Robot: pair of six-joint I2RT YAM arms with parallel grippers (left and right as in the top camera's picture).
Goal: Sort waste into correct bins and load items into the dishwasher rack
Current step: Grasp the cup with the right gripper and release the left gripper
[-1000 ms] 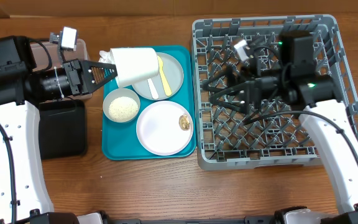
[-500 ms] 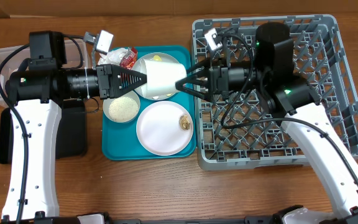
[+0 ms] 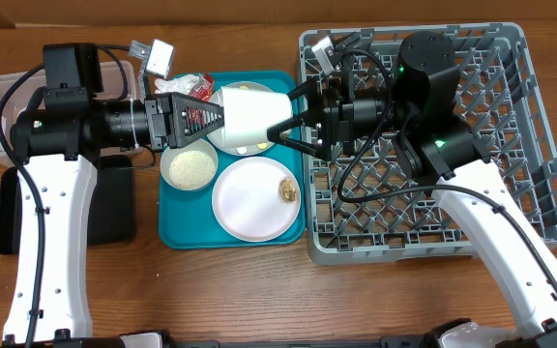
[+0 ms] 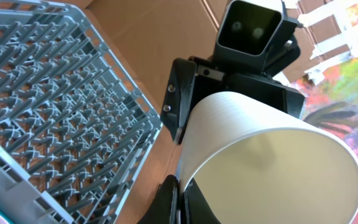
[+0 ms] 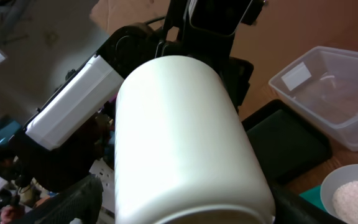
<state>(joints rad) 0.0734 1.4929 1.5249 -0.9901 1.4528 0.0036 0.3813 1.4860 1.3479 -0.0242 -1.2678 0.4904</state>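
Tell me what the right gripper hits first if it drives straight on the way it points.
The white cup: its base sits between the spread fingers of the right gripper. Right behind it is the left gripper, holding the cup's rim.

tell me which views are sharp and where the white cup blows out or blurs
Overhead: sharp and evenly lit, the white cup bright but still shaded. Left wrist: dishwasher rack crisp, far background at right blurred. Right wrist: cup fills the frame, soft-edged; upper left dim.

Small white cup (image 3: 251,114), sideways, in midair
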